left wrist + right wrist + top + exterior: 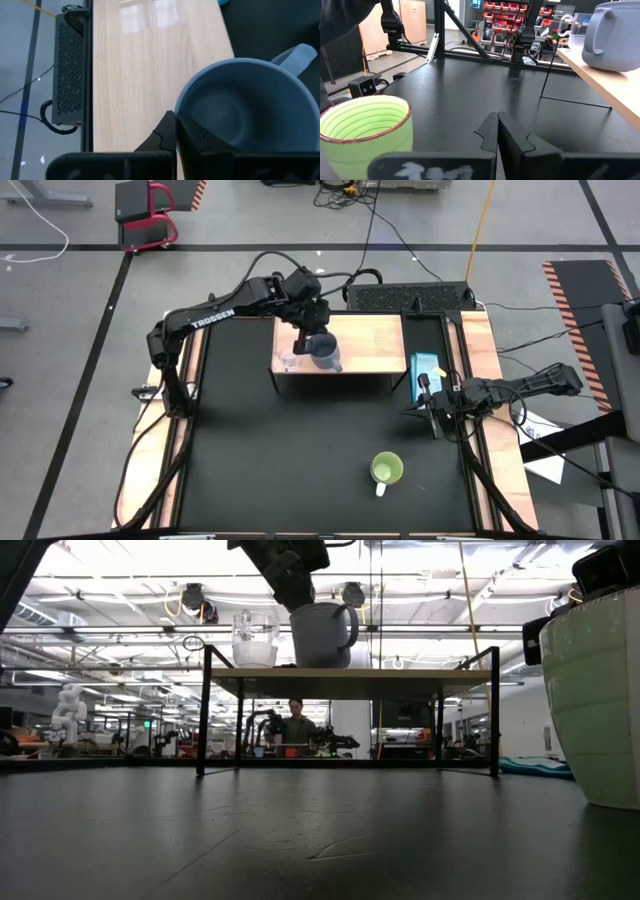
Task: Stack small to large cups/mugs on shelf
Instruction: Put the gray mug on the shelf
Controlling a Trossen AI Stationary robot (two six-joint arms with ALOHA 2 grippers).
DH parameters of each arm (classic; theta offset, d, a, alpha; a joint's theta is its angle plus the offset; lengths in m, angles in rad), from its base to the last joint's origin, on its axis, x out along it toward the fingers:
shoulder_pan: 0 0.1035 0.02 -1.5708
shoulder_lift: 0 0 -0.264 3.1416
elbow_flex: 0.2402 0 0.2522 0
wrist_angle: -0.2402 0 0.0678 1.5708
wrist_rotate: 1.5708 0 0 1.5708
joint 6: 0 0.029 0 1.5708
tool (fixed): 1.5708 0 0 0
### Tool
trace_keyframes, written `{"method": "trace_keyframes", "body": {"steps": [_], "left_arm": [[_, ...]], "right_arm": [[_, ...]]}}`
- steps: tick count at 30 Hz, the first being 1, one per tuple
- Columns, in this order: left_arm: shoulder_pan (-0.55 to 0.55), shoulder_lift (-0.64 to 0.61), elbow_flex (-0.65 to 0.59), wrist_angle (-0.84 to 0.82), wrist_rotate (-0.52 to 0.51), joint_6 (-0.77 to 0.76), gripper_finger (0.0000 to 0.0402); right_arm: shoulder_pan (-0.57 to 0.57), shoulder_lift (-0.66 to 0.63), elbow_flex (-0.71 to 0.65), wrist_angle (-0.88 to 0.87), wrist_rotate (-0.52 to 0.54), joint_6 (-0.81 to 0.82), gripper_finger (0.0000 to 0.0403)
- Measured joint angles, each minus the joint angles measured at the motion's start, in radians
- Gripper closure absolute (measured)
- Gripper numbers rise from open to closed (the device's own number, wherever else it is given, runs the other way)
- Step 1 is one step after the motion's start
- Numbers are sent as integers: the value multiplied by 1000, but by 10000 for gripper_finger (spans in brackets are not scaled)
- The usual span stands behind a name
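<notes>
The grey-blue mug [326,352] stands upright at the left part of the shelf [370,340], with my left gripper [176,131] shut on it from above. The small clear glass cup [254,640] rests by its base on the shelf top, just left of the mug. The lime-green mug [386,470] with its white handle stands on the black table mat near the front right. My right gripper [432,420] is shut and holds nothing; it hovers level by the table's right side, behind the green mug [367,130]. My left gripper pinches the mug's wall at the rim [176,111], one finger inside the mug and one outside. The fingers slant down from the table's far left side, opposite the handle [296,54]. The mug is upright, its base at the shelf top [400,675]; whether it touches, I cannot tell.
A folded blue cloth [425,368] lies on the table right of the shelf. A black perforated box [410,298] stands behind the shelf's far edge. The shelf's right half is bare wood. A person [295,725] shows in the room beyond the table.
</notes>
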Motion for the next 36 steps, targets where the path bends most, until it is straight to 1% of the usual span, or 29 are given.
{"method": "trace_keyframes", "body": {"steps": [6,9,16,31,36], "left_arm": [[-6,0,0,17,-9,-3,401],[-18,0,0,20,-41,-4,401],[-35,11,0,25,-76,-9,401],[-45,26,1,40,-92,-8,401],[-64,27,0,56,-131,0,401]], "right_arm": [[0,1,0,-2,0,0,403],[0,1,0,-3,0,0,403],[0,1,0,-5,0,0,403],[0,2,0,-9,0,0,403],[0,2,0,-17,0,0,403]]}}
